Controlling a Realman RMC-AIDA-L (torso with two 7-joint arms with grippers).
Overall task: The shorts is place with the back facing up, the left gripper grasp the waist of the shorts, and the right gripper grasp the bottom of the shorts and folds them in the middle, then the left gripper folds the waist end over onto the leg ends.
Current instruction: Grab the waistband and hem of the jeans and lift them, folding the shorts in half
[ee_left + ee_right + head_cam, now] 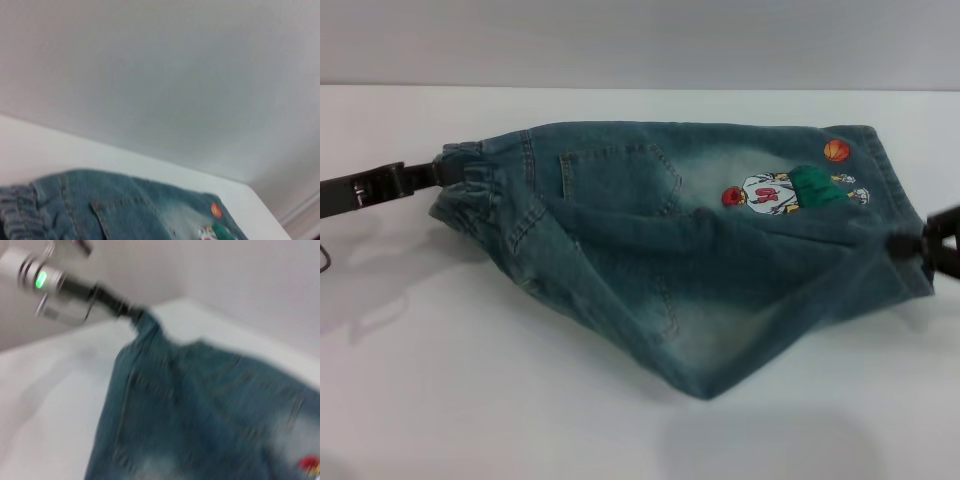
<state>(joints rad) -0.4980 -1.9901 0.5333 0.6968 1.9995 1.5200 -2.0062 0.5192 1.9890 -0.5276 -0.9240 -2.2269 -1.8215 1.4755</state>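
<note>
The blue-green denim shorts (700, 240) hang stretched between both grippers above the white table, back pockets and the embroidered basketball player facing up. My left gripper (438, 172) is shut on the gathered waist (470, 180) at the left; it shows in the right wrist view as a silver wrist with a green light, left gripper (134, 316) pinching the waist. My right gripper (912, 246) is shut on the leg hem at the right edge. The middle of the shorts (200, 410) sags down toward the table. The left wrist view shows the waist (17, 210) and the shorts (130, 210).
The white table (470, 400) runs to a pale wall (640, 40) at the back. The table's far corner (247, 187) shows in the left wrist view.
</note>
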